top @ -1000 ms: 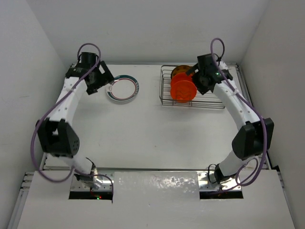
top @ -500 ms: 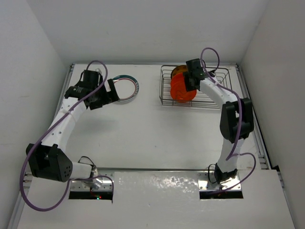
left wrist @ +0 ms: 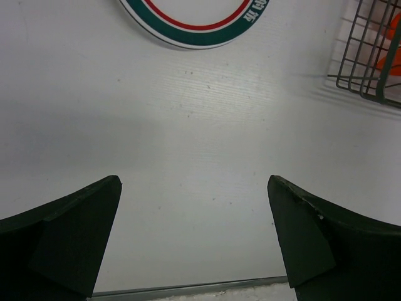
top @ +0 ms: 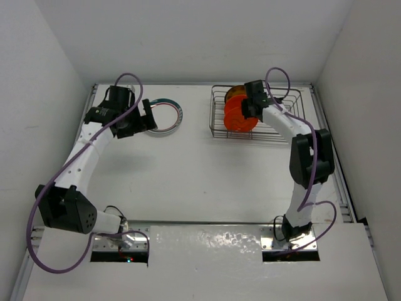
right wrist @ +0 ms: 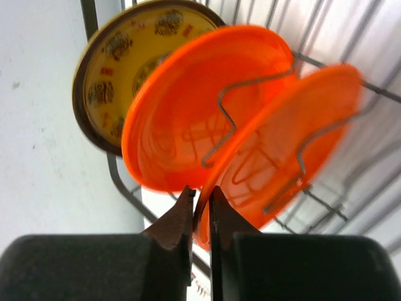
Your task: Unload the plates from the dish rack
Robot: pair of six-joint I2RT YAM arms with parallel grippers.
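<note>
The wire dish rack (top: 279, 135) stands at the back right with orange plates (top: 237, 118) upright between its prongs. In the right wrist view a yellow-faced plate (right wrist: 119, 69) stands farthest, an orange plate (right wrist: 182, 119) is in the middle, and a blurred orange plate (right wrist: 301, 144) is nearest. My right gripper (right wrist: 202, 195) (top: 252, 108) is shut on the lower rim of that nearest plate. A white plate with a teal and red rim (top: 170, 114) (left wrist: 199, 39) lies flat at the back left. My left gripper (top: 139, 119) (left wrist: 194, 188) hangs open beside it, over bare table.
A corner of the rack (left wrist: 369, 59) shows at the upper right of the left wrist view. The walls of the white enclosure close in behind the rack and on both sides. A metal strip (left wrist: 188, 288) runs along the table's edge under the left fingers.
My right gripper moved left onto the orange plates and closed on the nearest one's rim. The left arm shifted beside the white plate, its gripper staying open.
</note>
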